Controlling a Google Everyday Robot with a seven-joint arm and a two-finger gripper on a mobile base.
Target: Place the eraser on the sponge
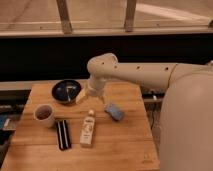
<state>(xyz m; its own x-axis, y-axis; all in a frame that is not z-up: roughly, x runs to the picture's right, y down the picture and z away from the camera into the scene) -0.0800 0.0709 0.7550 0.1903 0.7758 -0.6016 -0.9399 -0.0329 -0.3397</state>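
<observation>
Eraser (63, 134) lay flat on tabletop (120, 145), at 8 o'clock from sponge (114, 111).
End effector (82, 96) hung wide, empty, at 10 o'clock from sponge. Eraser judged light, rigid; best taken across narrow width, mid-length.

Setting: indoor robot test area beside a window wall. Evidence: one wooden table (120, 145) bearing a dark plate (66, 91), mug (44, 114) and bottle (88, 130); metal window mullions (64, 16) behind. Gripper (82, 97) hangs over the table, just beside the plate.
</observation>
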